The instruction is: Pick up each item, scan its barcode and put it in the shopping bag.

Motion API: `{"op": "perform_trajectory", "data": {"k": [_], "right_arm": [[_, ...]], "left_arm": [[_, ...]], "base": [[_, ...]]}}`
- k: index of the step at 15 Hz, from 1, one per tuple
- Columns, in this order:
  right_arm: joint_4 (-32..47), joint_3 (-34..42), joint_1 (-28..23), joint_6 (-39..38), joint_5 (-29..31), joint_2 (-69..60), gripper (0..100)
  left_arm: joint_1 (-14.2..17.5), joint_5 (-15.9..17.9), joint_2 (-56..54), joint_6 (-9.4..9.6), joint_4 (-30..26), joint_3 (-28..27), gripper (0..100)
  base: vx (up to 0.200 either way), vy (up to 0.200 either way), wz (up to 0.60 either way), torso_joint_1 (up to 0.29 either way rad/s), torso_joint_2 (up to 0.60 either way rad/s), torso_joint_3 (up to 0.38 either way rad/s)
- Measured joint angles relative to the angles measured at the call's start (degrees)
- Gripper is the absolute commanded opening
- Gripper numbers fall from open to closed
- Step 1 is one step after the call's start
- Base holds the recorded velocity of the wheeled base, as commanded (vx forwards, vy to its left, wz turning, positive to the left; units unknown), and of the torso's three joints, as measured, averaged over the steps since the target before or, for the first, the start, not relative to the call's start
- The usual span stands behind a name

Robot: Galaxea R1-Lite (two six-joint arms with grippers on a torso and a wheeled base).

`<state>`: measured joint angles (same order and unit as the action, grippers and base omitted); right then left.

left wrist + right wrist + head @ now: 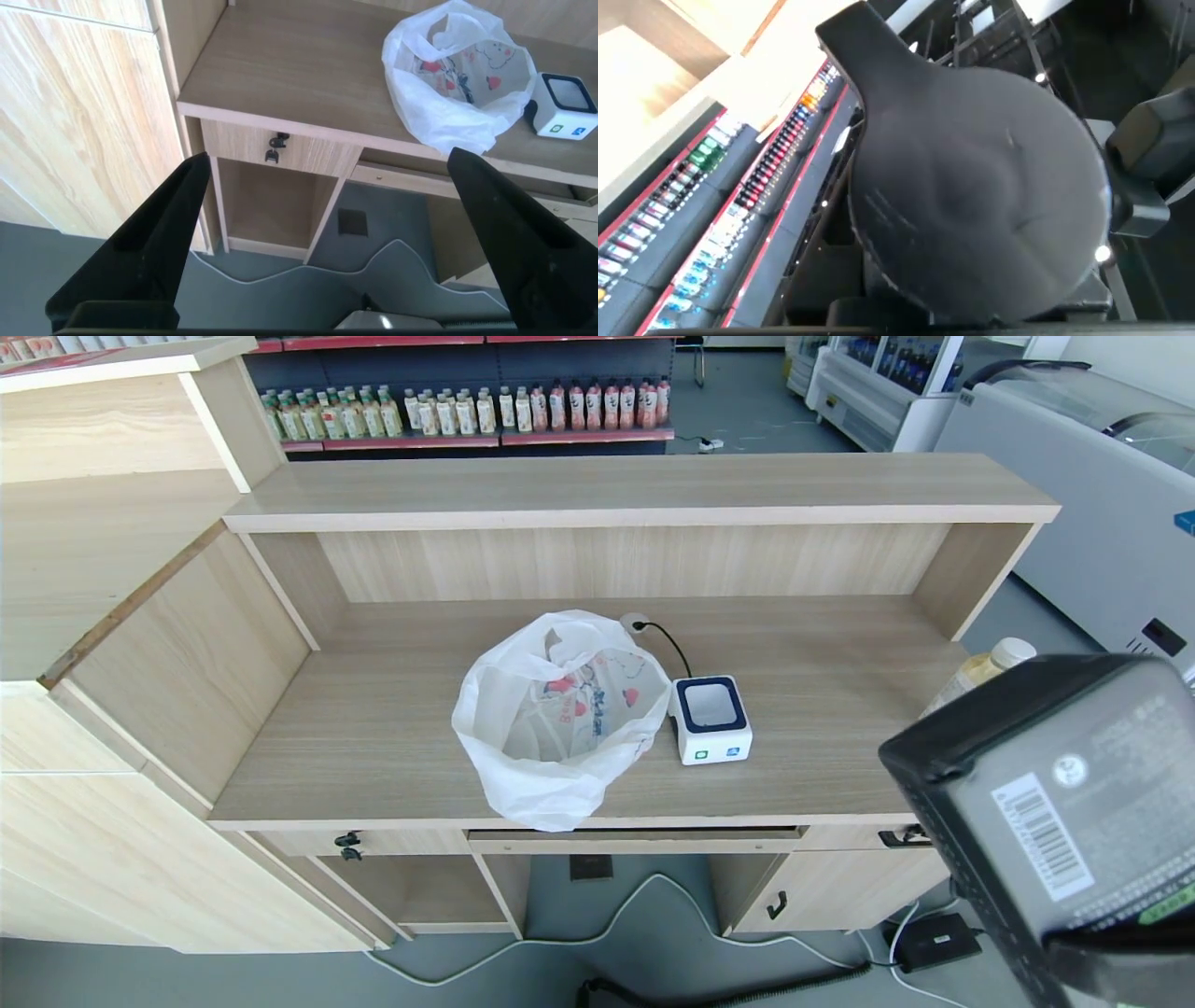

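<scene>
A white plastic shopping bag [556, 719] stands open on the wooden counter [392, 728], near its front edge. Touching the bag's right side is a small white scanner [710, 719] with a dark window on top. The cap and shoulder of a pale yellow bottle [988, 668] show at the counter's right end, the rest hidden behind the black package with a barcode in my right gripper. My left gripper [329, 163] hangs open and empty above and in front of the counter's left front corner. From there the bag [458, 75] and scanner [565, 105] lie further along the counter top.
The counter has a raised back shelf [635, 490] and side walls. A black cable [667, 639] runs from the scanner to the back. Drawers and cupboards sit under the counter, with cables on the floor. Store shelves of bottles [467, 411] stand behind.
</scene>
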<state>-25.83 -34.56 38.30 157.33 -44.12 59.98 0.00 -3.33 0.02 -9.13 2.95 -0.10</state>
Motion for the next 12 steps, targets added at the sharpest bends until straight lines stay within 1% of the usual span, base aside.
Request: {"op": "perform_trajectory", "data": {"k": [12], "right_arm": [[0.33, 0.63, -0.4, -1.04, 0.02, -1.33, 0]], "left_arm": [[0.0, 0.02, 0.0, 0.0, 0.02, 0.0, 100]], "base": [[0.0, 0.0, 0.0, 0.0, 0.0, 0.0]]}}
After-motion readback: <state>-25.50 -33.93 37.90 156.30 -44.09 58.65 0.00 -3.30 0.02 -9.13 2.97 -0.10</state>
